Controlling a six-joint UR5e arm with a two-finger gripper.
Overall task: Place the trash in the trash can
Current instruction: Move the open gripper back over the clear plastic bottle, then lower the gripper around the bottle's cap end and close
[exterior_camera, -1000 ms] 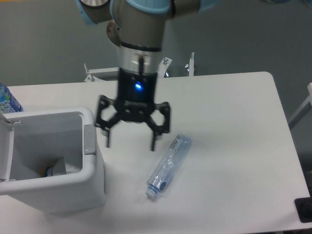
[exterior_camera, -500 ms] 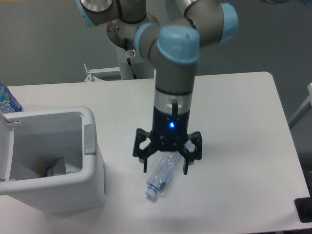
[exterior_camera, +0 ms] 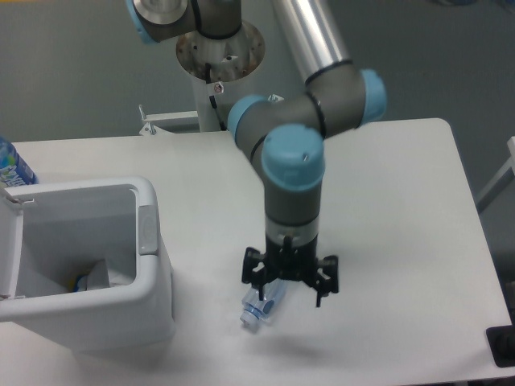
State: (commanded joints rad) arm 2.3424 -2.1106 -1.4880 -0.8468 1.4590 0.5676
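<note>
Mostly hidden under the gripper (exterior_camera: 290, 294): crushed clear bottle (exterior_camera: 265, 305) lying on the white table (exterior_camera: 402, 209), only the cap end and part of the crumpled body showing. Black fingers spread wide, still high above it, gripping nothing. Left, smooth white trash can (exterior_camera: 88, 265), thick-rimmed, open; pale wrapper (exterior_camera: 100, 276) dimly visible inside. Blue-labelled bottle (exterior_camera: 12, 167) cut off at the edge.

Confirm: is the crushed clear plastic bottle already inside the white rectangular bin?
No, the crushed clear plastic bottle lies on the table, right of the white rectangular bin, under the end effector.
</note>
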